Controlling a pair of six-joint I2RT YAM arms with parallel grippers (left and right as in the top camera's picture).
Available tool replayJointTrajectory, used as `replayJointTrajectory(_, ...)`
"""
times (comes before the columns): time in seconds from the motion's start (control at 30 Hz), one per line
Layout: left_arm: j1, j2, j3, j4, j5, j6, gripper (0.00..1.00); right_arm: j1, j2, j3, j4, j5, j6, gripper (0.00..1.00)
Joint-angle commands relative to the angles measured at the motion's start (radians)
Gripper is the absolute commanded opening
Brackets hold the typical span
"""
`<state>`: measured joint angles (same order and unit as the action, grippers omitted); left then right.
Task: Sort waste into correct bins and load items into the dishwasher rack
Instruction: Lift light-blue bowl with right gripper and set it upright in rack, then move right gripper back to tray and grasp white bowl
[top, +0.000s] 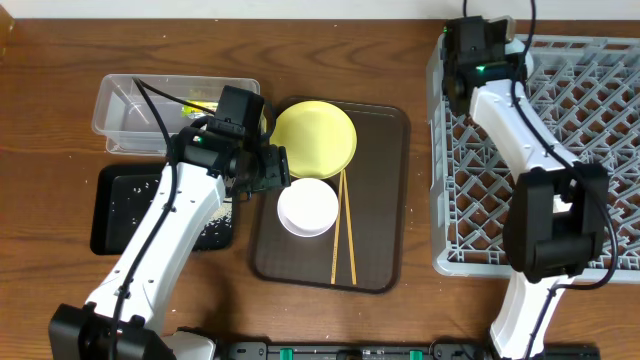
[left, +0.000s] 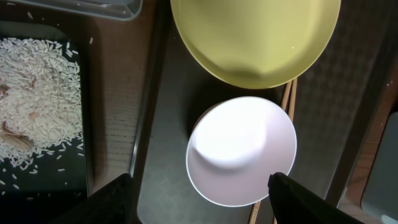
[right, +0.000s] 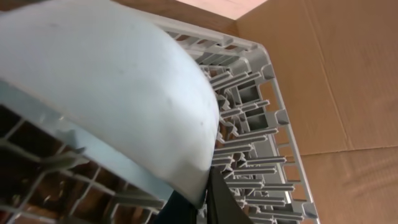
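Note:
My left gripper (top: 272, 170) (left: 202, 208) is open over the brown tray, its fingers well above the white bowl (top: 307, 207) (left: 241, 149). The yellow plate (top: 314, 137) (left: 255, 37) lies behind the bowl. The wooden chopsticks (top: 345, 230) (left: 287, 99) lie to the bowl's right. My right gripper (top: 458, 80) (right: 208, 186) is shut on the rim of the light blue bowl (right: 112, 87), held tilted over the far left corner of the grey dishwasher rack (top: 580, 120) (right: 249, 149). The arm hides this bowl in the overhead view.
The brown serving tray (top: 385, 200) (left: 168, 174) holds the plate, bowl and chopsticks. The black tray (top: 120, 210) (left: 74, 180) at the left holds white rice grains (left: 37, 106). The clear tub (top: 130, 105) behind it holds a green wrapper (top: 195, 100).

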<state>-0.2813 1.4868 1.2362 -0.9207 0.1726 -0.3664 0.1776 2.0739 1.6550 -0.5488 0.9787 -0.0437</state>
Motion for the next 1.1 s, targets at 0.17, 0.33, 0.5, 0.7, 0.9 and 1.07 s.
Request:
replayJointTrajectory(0.17, 0.002, 0.004, 0.011, -0.006, -0.016, -0.005, 0.71, 0.024, -0.019, -0.001, -0.078, -0.129, 0.095, 0.08)
replayJointTrajectory(0.33, 0.002, 0.004, 0.011, -0.006, -0.017, -0.005, 0.71, 0.024, -0.067, -0.001, -0.149, -0.277, 0.140, 0.24)
replayJointTrajectory(0.5, 0.002, 0.004, 0.011, -0.006, -0.017, -0.005, 0.71, 0.025, -0.143, -0.001, -0.169, -0.333, 0.140, 0.53)
replayJointTrajectory(0.7, 0.002, 0.004, 0.011, -0.006, -0.017, -0.005, 0.71, 0.025, -0.258, -0.001, -0.170, -0.522, 0.140, 0.65)
replayJointTrajectory(0.9, 0.002, 0.004, 0.011, -0.006, -0.017, -0.005, 0.72, 0.033, -0.315, -0.001, -0.206, -0.993, 0.140, 0.68)
replayJointTrajectory(1.07, 0.003, 0.004, 0.011, -0.007, -0.018, -0.005, 0.71, 0.073, -0.293, -0.013, -0.270, -1.290, 0.113, 0.69)
